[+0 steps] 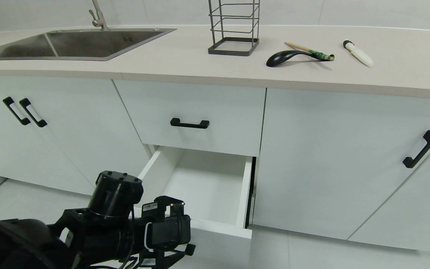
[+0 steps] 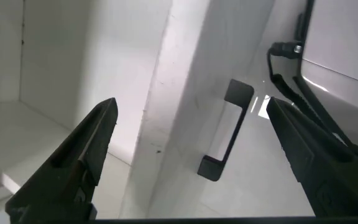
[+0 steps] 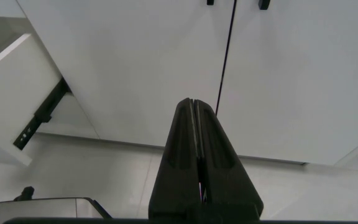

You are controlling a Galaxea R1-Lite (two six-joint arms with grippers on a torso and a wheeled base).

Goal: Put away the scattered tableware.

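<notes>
Right of the wire rack [image 1: 233, 28], the black spoon [image 1: 287, 56] looks light, rigid and slick; best taken by its handle. Left gripper [image 2: 190, 109] gapes wide; right gripper [image 3: 192, 102] is pinched closed, empty.

Bright, even overhead light. Soft shadow beside ladle [image 1: 280, 58] on countertop [image 1: 162, 56]. Open drawer [image 1: 207, 183] slightly shaded at far end. Small glare patch on floor [image 2: 248, 182] by drawer handle [image 2: 225, 134].

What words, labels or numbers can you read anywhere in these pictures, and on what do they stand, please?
No text is legible in any view.
A dark mark on the inner back wall of the sink: too small to read.
A white sticker on the wrist of the left arm: print too small to read.
The black spoon, chopsticks and drawer fronts: no print visible.
</notes>
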